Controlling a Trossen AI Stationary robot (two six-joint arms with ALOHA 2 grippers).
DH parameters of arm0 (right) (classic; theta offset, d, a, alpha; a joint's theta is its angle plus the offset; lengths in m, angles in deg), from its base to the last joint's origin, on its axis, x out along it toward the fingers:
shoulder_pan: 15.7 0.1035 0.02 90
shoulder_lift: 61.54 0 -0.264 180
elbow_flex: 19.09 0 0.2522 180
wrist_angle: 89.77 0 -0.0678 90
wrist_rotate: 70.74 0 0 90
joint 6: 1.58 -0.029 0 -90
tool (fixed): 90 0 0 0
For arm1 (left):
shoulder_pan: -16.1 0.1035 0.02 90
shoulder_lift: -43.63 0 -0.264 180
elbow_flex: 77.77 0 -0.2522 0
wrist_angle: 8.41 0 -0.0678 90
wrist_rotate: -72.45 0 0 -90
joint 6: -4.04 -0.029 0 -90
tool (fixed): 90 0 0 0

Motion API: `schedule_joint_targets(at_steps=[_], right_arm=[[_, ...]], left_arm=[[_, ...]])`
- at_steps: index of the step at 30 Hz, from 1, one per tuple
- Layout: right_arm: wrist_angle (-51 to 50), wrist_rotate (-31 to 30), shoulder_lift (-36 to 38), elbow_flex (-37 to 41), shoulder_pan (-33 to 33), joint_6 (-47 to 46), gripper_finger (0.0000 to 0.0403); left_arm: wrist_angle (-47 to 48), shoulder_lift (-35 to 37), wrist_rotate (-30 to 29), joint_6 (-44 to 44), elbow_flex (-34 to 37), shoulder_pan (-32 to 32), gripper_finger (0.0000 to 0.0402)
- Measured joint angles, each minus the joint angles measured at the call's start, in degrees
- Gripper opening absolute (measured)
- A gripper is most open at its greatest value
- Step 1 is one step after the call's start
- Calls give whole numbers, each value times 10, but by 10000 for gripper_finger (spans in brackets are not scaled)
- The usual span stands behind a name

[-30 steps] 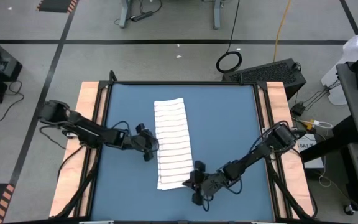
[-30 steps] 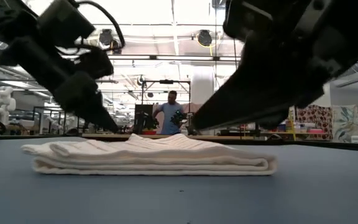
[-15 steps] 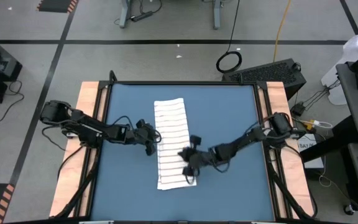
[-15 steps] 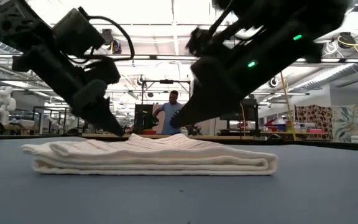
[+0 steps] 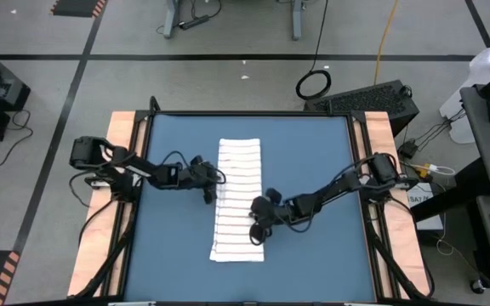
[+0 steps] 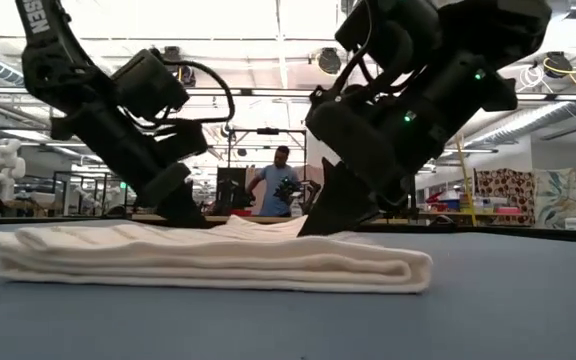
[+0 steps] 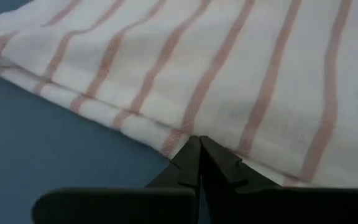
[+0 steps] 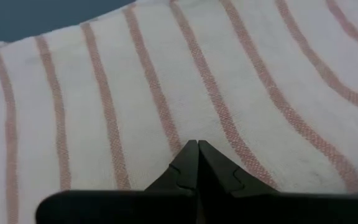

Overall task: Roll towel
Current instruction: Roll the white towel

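The towel (image 5: 238, 200) is white with narrow reddish stripes. It lies folded into a long strip of several layers (image 6: 208, 262), running from the far to the near part of the blue tabletop (image 5: 313, 170). My left gripper (image 5: 213, 185) is shut at the strip's left long edge, about midway along it. My right gripper (image 5: 258, 229) is shut on top of the strip, toward its near end. Both arms reach in low from the table's sides. My left gripper touches the towel's left long edge (image 7: 178, 138) with its shut fingertips. The fingers slant down from the table's left, across the strip. The towel lies flat on the table. My right gripper presses its shut fingertips down on the towel's top face (image 8: 197, 134), between two stripes. It slants down from the table's right, and the towel lies flat under it.
Bare blue tabletop lies left (image 5: 173, 229) and right of the strip. Wooden rails (image 5: 122, 170) run along both table sides. In the low view a person (image 6: 278, 185) stands in the room far behind the table.
My right gripper has gone from beside the towel's near end down and toward its far end, onto the towel's top. My left gripper has gone a little toward the towel's left edge. The towel has turned slightly: its far end has slid toward the table's right, its near end a little nearer.
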Motion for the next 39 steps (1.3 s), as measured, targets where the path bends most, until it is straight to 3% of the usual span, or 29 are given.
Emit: schedule_joint_targets(at_steps=[4,11,15,22,26,30,35,39], right_arm=[[2,-42,-1,0,8,-23,0],[0,-59,53,0,27,91,0],[0,-35,67,0,78,128,0],[2,-44,68,0,182,90,3],[18,-105,59,0,227,82,29],[75,-154,16,0,254,81,73],[185,-151,-47,0,257,81,130],[240,-162,-76,0,259,91,167]], left_arm=[[-21,5,19,-29,-5,10,13],[-13,58,95,-43,-13,-8,13],[-17,93,106,-42,-13,-73,13],[-66,94,82,-43,-13,-241,20],[-77,94,20,-20,-13,-323,59],[-80,94,-29,15,-13,-388,129],[-141,68,-78,38,-15,-461,216],[-152,23,-117,46,-46,-498,249]])
